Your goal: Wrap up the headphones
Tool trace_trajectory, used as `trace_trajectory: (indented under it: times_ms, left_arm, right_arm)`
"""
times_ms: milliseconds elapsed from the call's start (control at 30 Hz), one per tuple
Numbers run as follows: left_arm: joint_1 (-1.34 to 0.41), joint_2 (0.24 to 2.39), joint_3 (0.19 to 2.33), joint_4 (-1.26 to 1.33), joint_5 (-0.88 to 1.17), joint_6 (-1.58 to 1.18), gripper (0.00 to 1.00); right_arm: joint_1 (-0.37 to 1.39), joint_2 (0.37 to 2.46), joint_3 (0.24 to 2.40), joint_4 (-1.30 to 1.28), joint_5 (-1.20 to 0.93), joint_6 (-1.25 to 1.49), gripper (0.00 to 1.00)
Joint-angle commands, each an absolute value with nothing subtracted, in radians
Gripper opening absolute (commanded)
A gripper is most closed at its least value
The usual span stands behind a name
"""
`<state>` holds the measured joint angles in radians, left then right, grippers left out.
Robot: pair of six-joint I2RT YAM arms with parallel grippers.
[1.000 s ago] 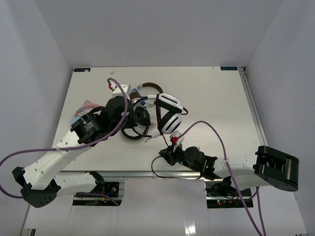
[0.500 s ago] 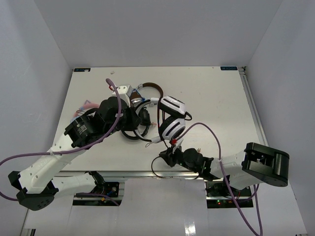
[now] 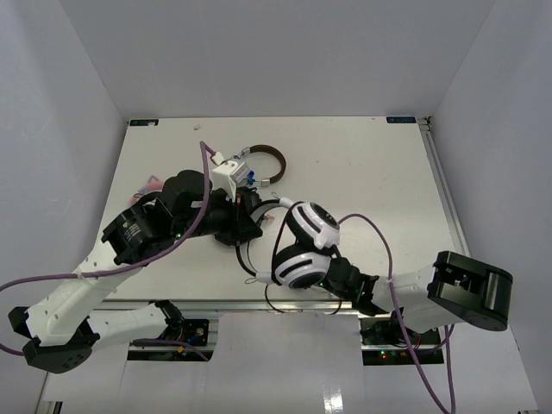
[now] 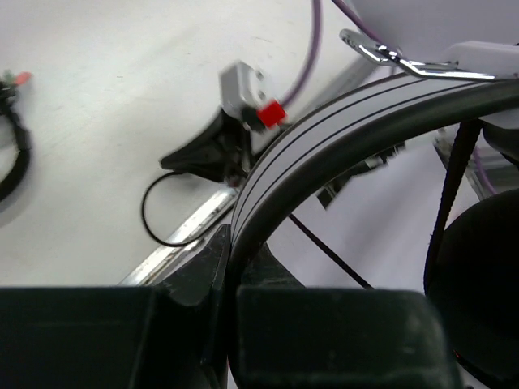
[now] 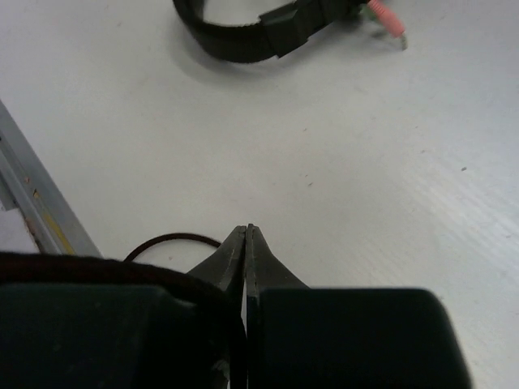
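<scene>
The white headphones [image 3: 304, 246] hang tilted above the table's front edge, ear cups one over the other. My left gripper [image 4: 231, 243] is shut on their white headband [image 4: 324, 130], seen from above at the band's left end [image 3: 248, 226]. My right gripper [image 5: 247, 231] is shut, with the thin black cable running in between its jaws. It points low over the table and is hidden under the lower ear cup [image 3: 297, 269] in the top view. The thin black cable [image 5: 174, 237] loops on the table beside its left finger and reaches the front rail [image 4: 154, 215].
Brown-banded headphones [image 3: 269, 164] lie behind my left arm. All-black headphones [image 5: 243, 36] with a pink plug [image 5: 386, 20] lie on the table ahead of my right gripper. The metal front rail [image 5: 28, 198] runs close by. A pink item [image 3: 152, 185] lies far left.
My left arm has carried the headphones toward the front right, so the ear cups now cover my right gripper. The right gripper's jaws have closed fully.
</scene>
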<state>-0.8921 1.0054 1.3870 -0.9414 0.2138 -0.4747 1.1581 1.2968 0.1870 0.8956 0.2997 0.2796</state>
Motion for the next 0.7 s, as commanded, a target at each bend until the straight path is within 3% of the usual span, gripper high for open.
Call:
trace_trajectory:
  times_ms: [0,267,533,667]
  left_arm:
    - [-0.895,0.950,1.386,-0.904,0.523,-0.313,0.00]
    - [-0.896,1.051,1.254,-0.992,0.389,-0.098,0.00]
    - [-0.910,1.243,1.225,-1.016,-0.260,-0.140,0.00]
    - [-0.911,1.251,1.263,-0.994,-0.385,-0.174,0.00]
  right_arm:
    - [1.031,1.155,0.324,0.640,0.297,0.220,0.08]
    - [0.839,1.023,0.685,0.146,0.179,0.146,0.08]
    - [0.822,0.994,0.877,-0.127,0.110,0.106,0.08]
    - [0.823,0.963,0.857,-0.167,0.079,0.128,0.08]
